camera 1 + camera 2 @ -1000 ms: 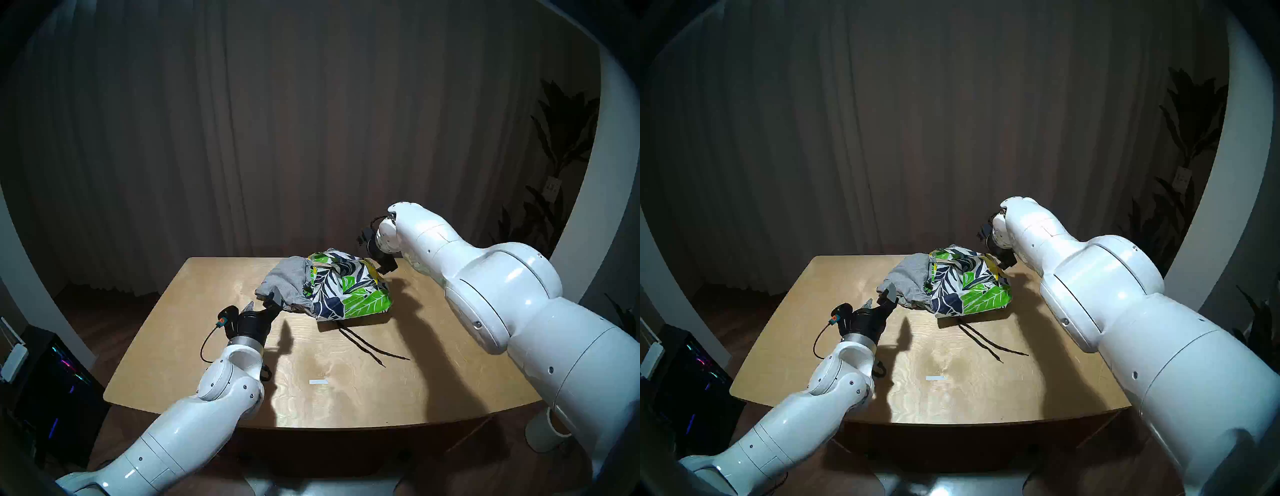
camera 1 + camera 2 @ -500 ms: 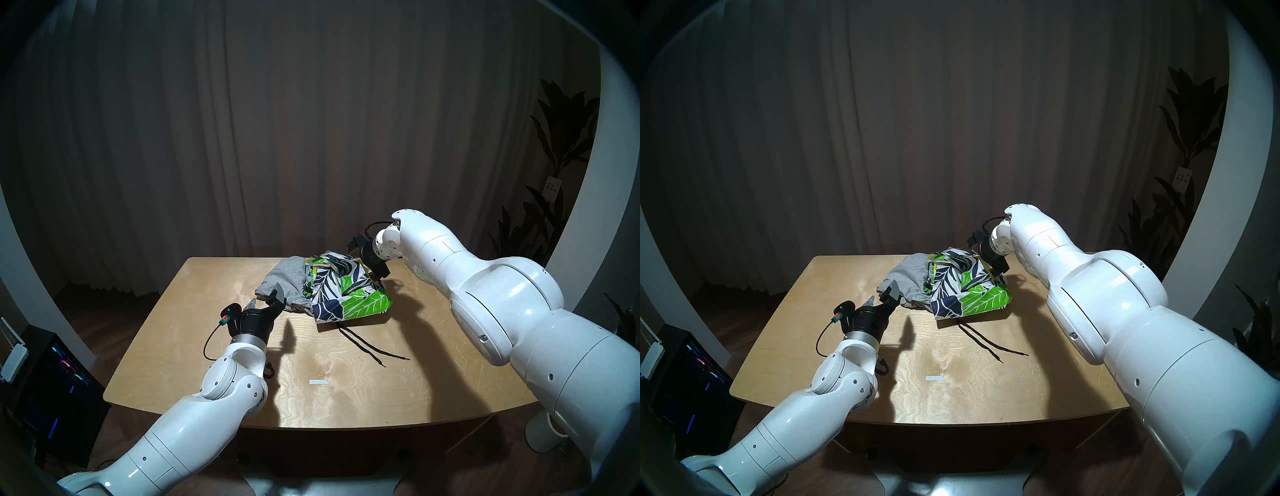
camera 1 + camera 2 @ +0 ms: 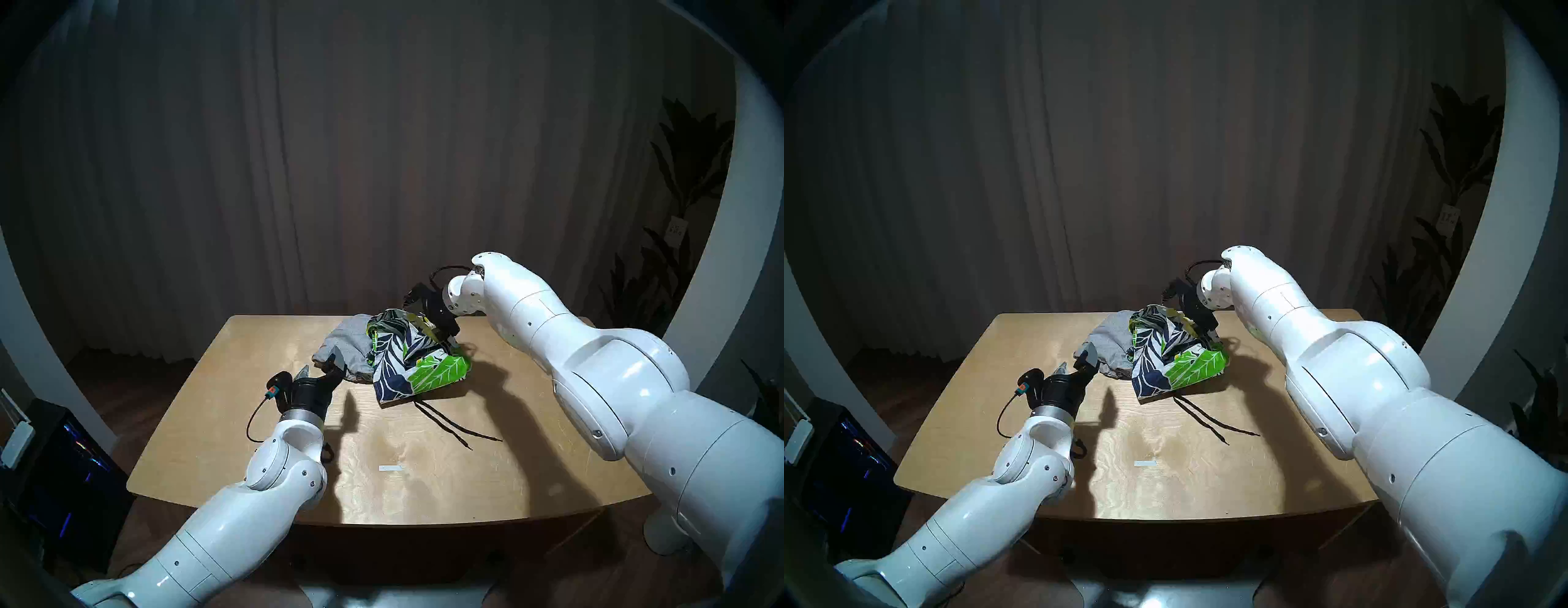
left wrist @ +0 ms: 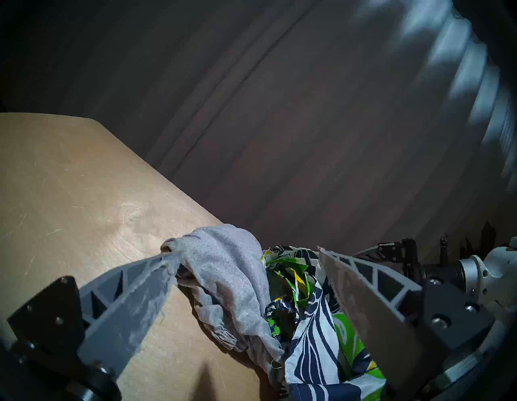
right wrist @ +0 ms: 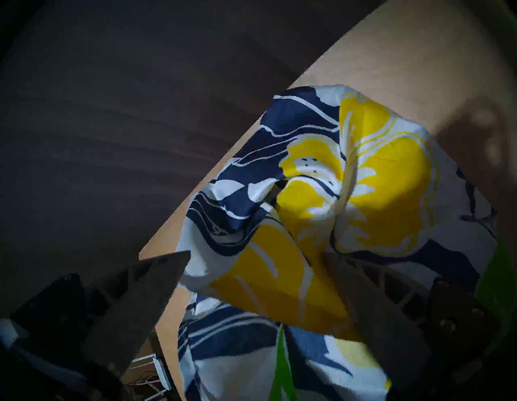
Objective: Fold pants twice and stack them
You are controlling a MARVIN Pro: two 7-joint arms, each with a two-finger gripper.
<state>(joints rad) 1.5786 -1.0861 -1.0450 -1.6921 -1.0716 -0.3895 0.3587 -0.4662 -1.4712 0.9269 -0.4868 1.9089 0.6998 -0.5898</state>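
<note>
Two crumpled pairs of shorts lie touching at the back of the table [image 3: 424, 479]. The grey shorts [image 3: 350, 339] [image 3: 1110, 339] are on the left, the navy-white floral shorts [image 3: 424, 365] [image 3: 1178, 361] on the right. My left gripper [image 3: 320, 367] [image 4: 244, 253] is open at the grey shorts' near-left edge. In the left wrist view the grey shorts [image 4: 229, 266] bulge between its fingers, one finger against the fabric. My right gripper [image 3: 441, 335] [image 5: 257, 253] is open, pressed into the floral shorts' [image 5: 377, 182] back right side. Its tips are partly buried in fabric.
The floral shorts' black drawstring [image 3: 454, 429] trails toward the table's front right. A small white tape mark [image 3: 390, 468] sits near the front middle. A dark computer tower [image 3: 63, 467] stands left of the table, a plant [image 3: 679, 170] at the back right, curtains behind.
My right gripper swept left across the floral shorts, bunching them leftward against the grey pair. My left gripper rose slightly, then settled back at the grey shorts' edge.
</note>
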